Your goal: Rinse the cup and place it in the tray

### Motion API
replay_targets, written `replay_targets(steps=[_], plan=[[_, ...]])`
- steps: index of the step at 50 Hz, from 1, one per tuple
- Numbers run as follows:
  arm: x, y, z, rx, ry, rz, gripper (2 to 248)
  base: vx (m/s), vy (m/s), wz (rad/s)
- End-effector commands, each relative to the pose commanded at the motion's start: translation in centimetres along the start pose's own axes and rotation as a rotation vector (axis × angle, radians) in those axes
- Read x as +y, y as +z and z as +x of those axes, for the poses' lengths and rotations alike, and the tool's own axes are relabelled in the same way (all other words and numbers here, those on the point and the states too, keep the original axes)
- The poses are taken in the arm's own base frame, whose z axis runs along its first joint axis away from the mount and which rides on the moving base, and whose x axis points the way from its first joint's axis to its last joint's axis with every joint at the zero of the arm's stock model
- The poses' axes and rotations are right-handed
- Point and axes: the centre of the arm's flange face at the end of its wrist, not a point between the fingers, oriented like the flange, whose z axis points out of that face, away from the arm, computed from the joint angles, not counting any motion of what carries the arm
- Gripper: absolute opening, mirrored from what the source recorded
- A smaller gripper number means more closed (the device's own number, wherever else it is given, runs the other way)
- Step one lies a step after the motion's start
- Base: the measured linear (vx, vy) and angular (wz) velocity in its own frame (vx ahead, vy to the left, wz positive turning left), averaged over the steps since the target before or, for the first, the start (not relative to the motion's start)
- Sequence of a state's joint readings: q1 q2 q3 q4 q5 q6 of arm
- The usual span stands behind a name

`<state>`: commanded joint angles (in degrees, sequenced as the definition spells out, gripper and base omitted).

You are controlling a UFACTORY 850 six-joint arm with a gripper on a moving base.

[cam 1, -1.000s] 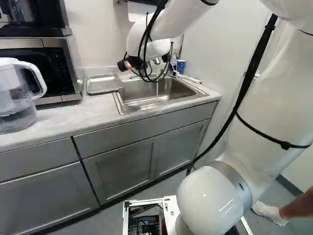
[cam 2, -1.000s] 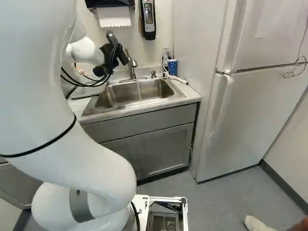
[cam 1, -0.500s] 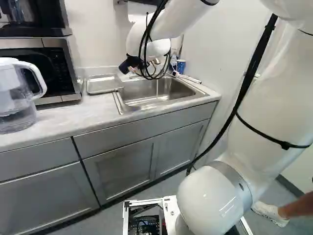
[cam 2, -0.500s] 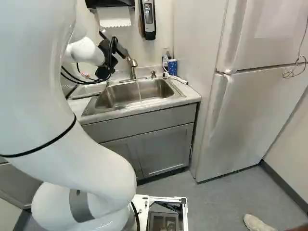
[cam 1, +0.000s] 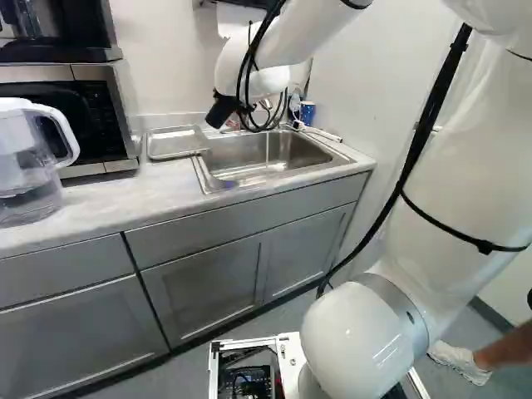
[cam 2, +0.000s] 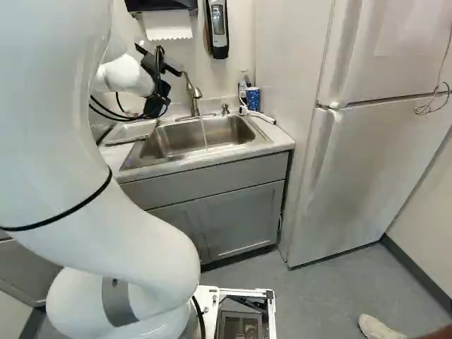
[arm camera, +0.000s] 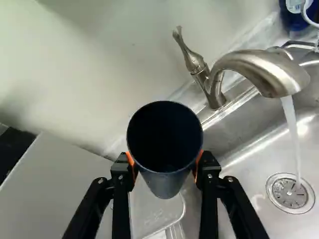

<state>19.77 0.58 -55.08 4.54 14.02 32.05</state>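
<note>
The dark cup (arm camera: 165,180) is pinched between both fingers of the gripper (cam 2: 164,63), near the faucet (arm camera: 264,69) running into the sink (arm camera: 249,199).

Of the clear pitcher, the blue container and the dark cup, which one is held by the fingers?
The dark cup, gripped between both fingers; the clear pitcher and the blue container stand apart from them.

White robot arm (cam 1: 465,166) with rounded joints (cam 1: 353,337), black cables (cam 1: 432,100) and thin ties (cam 1: 485,246); nearer the sink (cam 2: 176,134), black fingers (arm camera: 121,179) with silver screws (arm camera: 230,179) and orange pads (arm camera: 130,159).
</note>
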Motion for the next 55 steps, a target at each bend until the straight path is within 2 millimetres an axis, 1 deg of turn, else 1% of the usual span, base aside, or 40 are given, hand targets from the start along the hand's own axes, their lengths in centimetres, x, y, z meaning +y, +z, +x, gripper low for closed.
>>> replay_targets(steps=[55], plan=[[0.0, 0.0, 0.0, 0.0, -0.568, 0.0, 124, 0.0, 0.0, 0.0]])
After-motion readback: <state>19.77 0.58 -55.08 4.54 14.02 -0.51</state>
